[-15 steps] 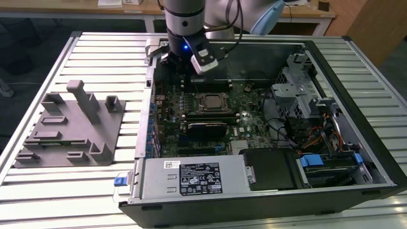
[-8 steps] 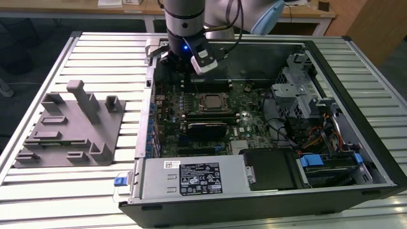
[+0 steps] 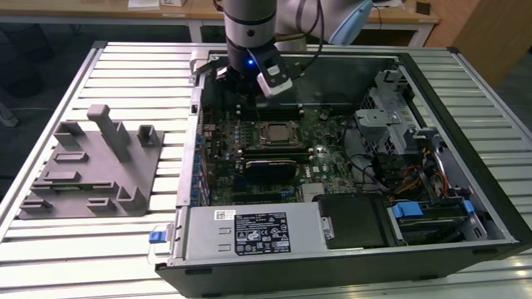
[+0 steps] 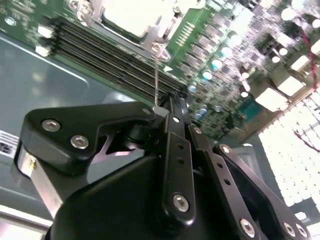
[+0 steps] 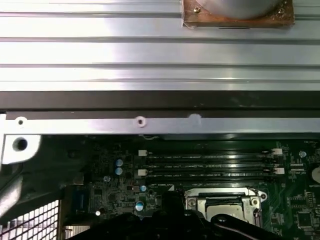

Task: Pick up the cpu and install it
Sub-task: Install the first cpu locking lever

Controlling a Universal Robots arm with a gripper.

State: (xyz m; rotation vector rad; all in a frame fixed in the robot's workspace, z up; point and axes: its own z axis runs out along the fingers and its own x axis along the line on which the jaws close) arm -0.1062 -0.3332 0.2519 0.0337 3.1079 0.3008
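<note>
The cpu [image 3: 276, 132] lies flat in the motherboard socket in the middle of the open computer case; in the second wrist view its pale silver top [image 4: 132, 15] shows inside the socket's metal frame [image 4: 160, 37]. My gripper [image 3: 248, 88] hangs above the memory slots, just behind the socket and clear of the cpu. The black fingertips come together, so the gripper [image 4: 165, 106] is shut. A thin metal rod [image 4: 156, 75] rises from the socket's corner to them; I cannot tell if it is clamped. The socket frame [image 5: 195, 202] shows in the first wrist view.
A grey plastic fixture block [image 3: 91, 168] stands on the slatted table at the exterior view's left. Inside the case are memory slots [image 5: 210, 162], a power supply [image 3: 249, 233], a drive cage [image 3: 390, 124] and cables. The case wall [image 5: 150, 122] runs close behind the gripper.
</note>
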